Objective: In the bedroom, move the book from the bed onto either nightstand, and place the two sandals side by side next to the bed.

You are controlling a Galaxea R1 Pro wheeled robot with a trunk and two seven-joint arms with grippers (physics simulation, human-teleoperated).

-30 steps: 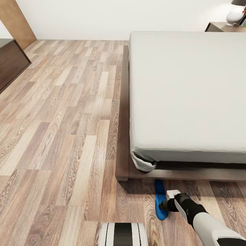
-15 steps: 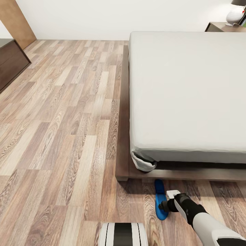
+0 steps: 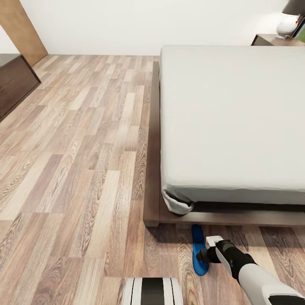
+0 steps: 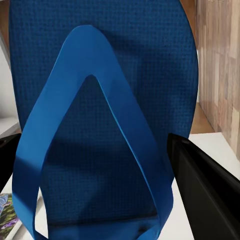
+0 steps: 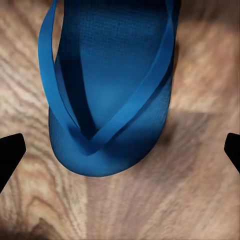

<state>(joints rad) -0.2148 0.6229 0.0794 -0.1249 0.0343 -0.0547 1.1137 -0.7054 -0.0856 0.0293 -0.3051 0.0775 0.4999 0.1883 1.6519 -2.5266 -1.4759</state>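
Right gripper (image 5: 120, 145) hung wide open right over the flat bright blue sandal (image 5: 107, 85), soles's length pointing at the bed (image 3: 231, 118).

The sandal (image 3: 198, 250) on the floor is bright blue, and the sandal (image 4: 100, 125) in the left wrist view is the same blue with a fine woven texture. The floor (image 3: 76, 169) has brown and beige wood-grain planks. The bed (image 3: 233, 123) has a pale grey mattress on a dark brown frame. The right end effector (image 3: 204, 255) is black, on a white arm.
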